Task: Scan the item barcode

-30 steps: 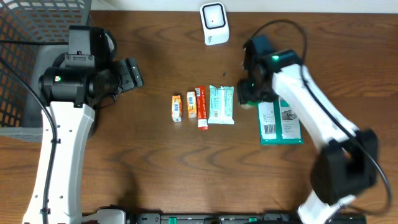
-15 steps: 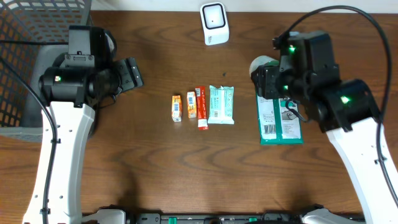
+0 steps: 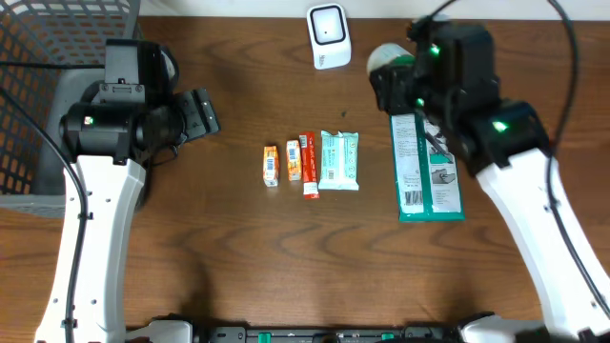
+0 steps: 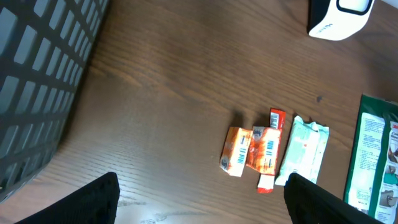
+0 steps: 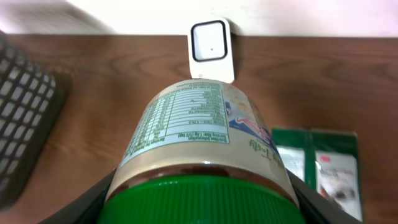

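Right pincer (image 5: 200,199): clamped around the green-lidded jar (image 5: 189,127), nutrition label showing.
Barcode scanner (image 5: 209,48): straight ahead of that pincer, just past the jar.
Left pincer (image 4: 202,202): spread wide, gripping nothing, snack packets (image 4: 255,149) ahead.

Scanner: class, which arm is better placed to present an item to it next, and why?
Right. Its gripper holds the green-lidded jar, with the white scanner just ahead. The left gripper is open and empty, beside the basket.

Dark grained wood table (image 3: 238,267); jar (image 5: 186,124) with ribbed green plastic lid (image 5: 205,199); glossy white scanner (image 3: 327,35)
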`<state>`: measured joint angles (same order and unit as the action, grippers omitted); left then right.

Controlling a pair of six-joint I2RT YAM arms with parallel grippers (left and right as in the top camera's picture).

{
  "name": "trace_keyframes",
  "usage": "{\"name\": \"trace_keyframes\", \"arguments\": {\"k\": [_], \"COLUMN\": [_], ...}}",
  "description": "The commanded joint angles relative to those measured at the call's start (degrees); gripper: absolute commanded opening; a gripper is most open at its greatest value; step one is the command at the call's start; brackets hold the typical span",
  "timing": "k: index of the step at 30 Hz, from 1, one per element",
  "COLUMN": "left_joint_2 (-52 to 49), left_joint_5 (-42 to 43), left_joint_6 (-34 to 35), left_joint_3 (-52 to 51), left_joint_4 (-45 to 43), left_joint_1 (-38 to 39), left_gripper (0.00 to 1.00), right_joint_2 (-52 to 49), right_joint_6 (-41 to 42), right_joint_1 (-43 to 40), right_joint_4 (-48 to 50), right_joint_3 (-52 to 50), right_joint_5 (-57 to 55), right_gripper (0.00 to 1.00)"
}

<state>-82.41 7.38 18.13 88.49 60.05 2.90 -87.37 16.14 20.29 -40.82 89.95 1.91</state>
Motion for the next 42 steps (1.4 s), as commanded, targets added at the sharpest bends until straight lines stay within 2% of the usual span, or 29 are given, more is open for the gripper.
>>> {"name": "trace_keyframes", "arguments": {"k": [1, 6, 13, 18, 27, 38, 42], "left_joint_2": [-0.37, -0.37, -0.37, -0.37, -0.37, -0.37, -0.37], "left_joint_5": [0.11, 0.11, 0.11, 0.11, 0.11, 0.11, 0.11], "left_joint_6": [-0.31, -0.31, -0.31, -0.31, -0.31, -0.31, -0.31], "left_joint_3": [0.61, 0.61, 0.61, 0.61, 0.61, 0.61, 0.61], "left_joint_4": [0.15, 0.15, 0.17, 0.17, 0.17, 0.15, 0.15], "left_joint_1": [0.02, 0.02, 0.02, 0.02, 0.02, 0.02, 0.02], "left_gripper": [0.85, 0.85, 0.85, 0.85, 0.85, 0.85, 0.85], "right_joint_2": [-4.15, -12.85, -25.83, -34.18, -43.82, -51.43, -52.33], "right_joint_6": [0.72, -0.07, -8.57, -8.50, -8.50, -5.01, -5.01], "right_joint_1": [0.39, 1.36, 1.99, 1.99, 0.98, -0.68, -1.11], "right_joint_4": [5.49, 19.34, 42.47, 57.35, 78.49, 91.41, 92.91], "right_joint_3": [1.09, 1.09, 1.09, 1.09, 1.11, 1.14, 1.14], "right_joint_5": [0.04, -0.15, -1.73, -2.51, -6.62, -6.56, -6.38], "right_gripper": [0.01, 0.01, 0.01, 0.01, 0.01, 0.01, 0.01]}}
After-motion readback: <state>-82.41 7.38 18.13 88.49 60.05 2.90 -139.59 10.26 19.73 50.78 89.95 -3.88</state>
